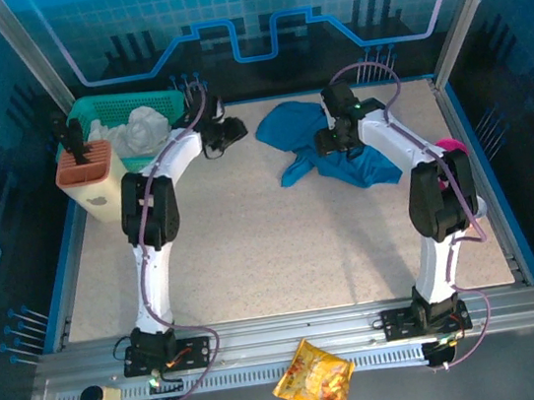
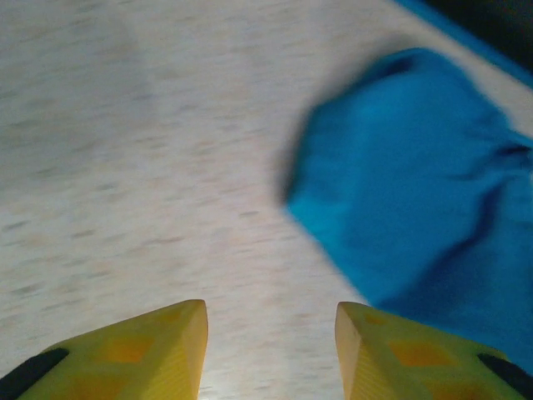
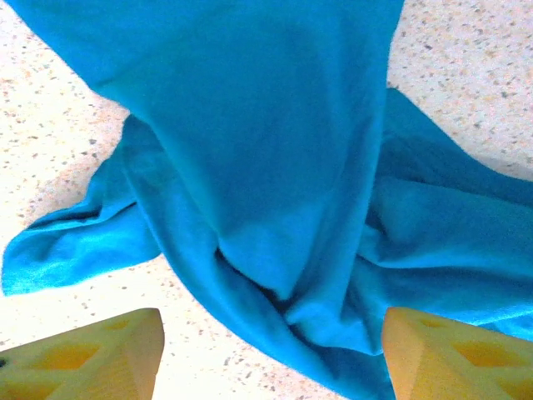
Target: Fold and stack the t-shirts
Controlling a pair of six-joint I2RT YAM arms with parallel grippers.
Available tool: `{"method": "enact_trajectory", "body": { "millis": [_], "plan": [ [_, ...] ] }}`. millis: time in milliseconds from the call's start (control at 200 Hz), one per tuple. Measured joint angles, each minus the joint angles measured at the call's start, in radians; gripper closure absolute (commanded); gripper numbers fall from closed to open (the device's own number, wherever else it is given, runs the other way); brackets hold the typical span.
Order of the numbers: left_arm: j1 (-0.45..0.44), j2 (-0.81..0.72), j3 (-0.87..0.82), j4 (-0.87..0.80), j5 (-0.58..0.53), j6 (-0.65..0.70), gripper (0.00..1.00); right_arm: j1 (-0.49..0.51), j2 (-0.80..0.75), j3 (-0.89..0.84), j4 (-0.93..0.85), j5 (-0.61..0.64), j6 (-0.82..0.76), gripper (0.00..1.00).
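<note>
A crumpled teal-blue t-shirt (image 1: 298,120) lies in a heap at the far middle-right of the table. My right gripper (image 1: 335,141) hovers over the heap. In the right wrist view it (image 3: 271,318) stands wide open, and the shirt's folds (image 3: 275,150) lie below and between its yellow fingers without being pinched. My left gripper (image 1: 231,131) is just left of the shirt. Its yellow fingers are open (image 2: 271,315) over bare speckled tabletop, with one lobe of the shirt (image 2: 416,183) ahead to the right.
A green basket (image 1: 105,108) holding white cloth (image 1: 145,127) stands at the far left. In front of it is a cream container with an orange top (image 1: 89,175). A pink cup (image 1: 452,146) shows behind the right arm. A snack bag (image 1: 314,380) lies on the near rail.
</note>
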Motion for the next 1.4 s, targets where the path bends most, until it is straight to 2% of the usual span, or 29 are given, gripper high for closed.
{"method": "enact_trajectory", "body": {
  "millis": [80,185,420,516,561,626,641,706,896,996,1266,1401],
  "plan": [
    [-0.038,0.001,0.023,0.003,0.023,0.0,0.57,-0.006,0.047,0.071,-0.013,-0.011,0.008,0.32],
    [-0.071,0.002,0.02,-0.002,0.049,0.0,0.57,-0.02,0.18,0.248,-0.011,-0.007,0.019,0.36],
    [-0.065,-0.076,-0.074,-0.01,0.059,0.009,0.54,-0.112,0.612,0.802,-0.087,-0.012,0.04,0.38],
    [-0.063,-0.156,-0.118,-0.026,0.056,0.024,0.54,-0.137,0.741,0.94,-0.131,-0.032,0.044,0.39],
    [-0.063,-0.196,-0.131,-0.032,0.055,0.028,0.54,-0.144,0.78,0.96,-0.143,-0.047,0.048,0.45],
    [-0.063,-0.254,-0.144,-0.04,0.049,0.035,0.54,-0.146,0.816,0.961,-0.154,-0.07,0.061,0.63],
    [-0.063,-0.266,-0.146,-0.043,0.049,0.037,0.54,-0.145,0.822,0.964,-0.15,-0.064,0.062,0.7],
    [-0.063,-0.319,-0.161,-0.05,0.047,0.047,0.54,-0.153,0.82,0.99,-0.148,-0.11,0.077,1.0],
    [-0.063,-0.437,-0.264,-0.08,0.024,0.063,0.58,-0.154,0.808,0.971,-0.129,-0.233,0.116,1.0],
    [-0.063,-0.475,-0.322,-0.117,-0.005,0.076,0.6,-0.151,0.727,0.889,-0.104,-0.285,0.12,1.0],
    [-0.063,-0.553,-0.463,-0.171,-0.07,0.079,0.6,-0.116,0.253,0.668,-0.002,-0.426,0.12,1.0],
    [-0.063,-0.562,-0.495,-0.183,-0.09,0.078,0.57,-0.105,0.036,0.484,0.103,-0.526,0.143,1.0]
  ]
}}
